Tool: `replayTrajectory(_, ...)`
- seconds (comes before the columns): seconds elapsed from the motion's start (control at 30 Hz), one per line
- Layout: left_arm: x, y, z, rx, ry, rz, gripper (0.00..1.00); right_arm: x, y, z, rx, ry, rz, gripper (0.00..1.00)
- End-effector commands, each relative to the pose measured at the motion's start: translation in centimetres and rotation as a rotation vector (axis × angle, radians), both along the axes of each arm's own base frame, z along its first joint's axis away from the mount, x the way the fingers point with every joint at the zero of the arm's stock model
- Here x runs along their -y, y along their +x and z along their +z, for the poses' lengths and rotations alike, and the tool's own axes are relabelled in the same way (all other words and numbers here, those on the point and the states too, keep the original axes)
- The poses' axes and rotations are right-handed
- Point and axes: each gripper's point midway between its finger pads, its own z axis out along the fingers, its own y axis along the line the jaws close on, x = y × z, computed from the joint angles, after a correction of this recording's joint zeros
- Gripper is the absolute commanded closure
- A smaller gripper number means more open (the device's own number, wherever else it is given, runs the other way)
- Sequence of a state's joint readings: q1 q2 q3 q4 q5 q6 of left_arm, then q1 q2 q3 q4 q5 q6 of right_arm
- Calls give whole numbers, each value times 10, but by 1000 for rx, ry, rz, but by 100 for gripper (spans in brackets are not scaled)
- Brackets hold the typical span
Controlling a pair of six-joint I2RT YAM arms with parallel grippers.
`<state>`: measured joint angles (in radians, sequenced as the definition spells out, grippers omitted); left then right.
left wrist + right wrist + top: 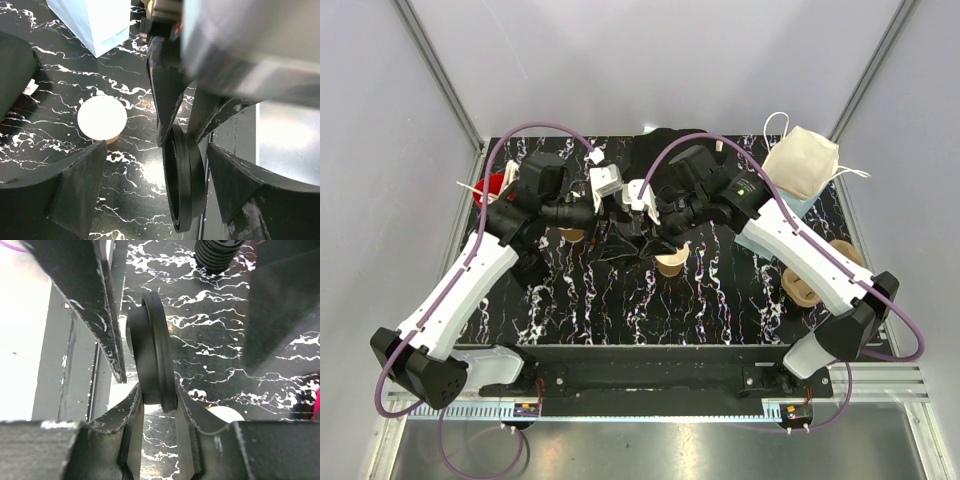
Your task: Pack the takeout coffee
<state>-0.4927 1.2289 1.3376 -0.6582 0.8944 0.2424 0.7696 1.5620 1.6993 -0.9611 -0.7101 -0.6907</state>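
**Handover staged mid-air**

Over the tabletop (720,300) the left claw (156,148) hangs spread wide either side of the black lid (152,355), not gripping, likely ready to take it. The right claw (158,396) pinches that lid on edge. The cup (670,263) stands uncapped mid-table, just below.

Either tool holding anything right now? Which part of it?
Right tool pinches the black lid by its rim, lid turned on edge. Left tool is open on either side of it, gripping nothing.

We see left arm (470,285) and right arm (800,255) bent inward, meeting mid-table; left gripper (156,165) spread wide, right gripper (159,399) pinching black lid (152,352).
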Motion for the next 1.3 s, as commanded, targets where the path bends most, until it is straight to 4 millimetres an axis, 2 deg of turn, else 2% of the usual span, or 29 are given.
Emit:
replayTrajectory(0.0,0,-6,11,47,-42,-29,15,2,4,26,91,54,-30,84)
replayTrajectory(0.3,-2,-9,10,52,-43,-32,18,2,7,30,113,60,-44,85)
replayTrajectory(0.53,-2,-8,6,46,-39,-31,28,0,7,34,109,72,-39,85)
replayTrajectory(0.83,-1,-7,3,43,-35,-30,52,-1,9,38,120,79,-42,84)
replayTrajectory(0.87,-1,-7,3,43,-35,-30,58,-1,9,38,120,77,-44,84)
replayTrajectory(1.0,-1,-4,4,41,-37,-9,69,-1,10,40,130,78,-48,82)
replayTrajectory(1.03,-1,0,5,47,-37,5,72,0,12,39,131,75,-52,80)
replayTrajectory(1.17,-1,7,5,22,-44,47,78,4,19,42,168,60,-90,61)
replayTrajectory(1.2,-2,9,5,15,-43,62,79,5,21,43,187,58,-101,49)
replayTrajectory(1.27,-4,16,6,-3,-52,98,82,14,32,48,254,40,-154,37)
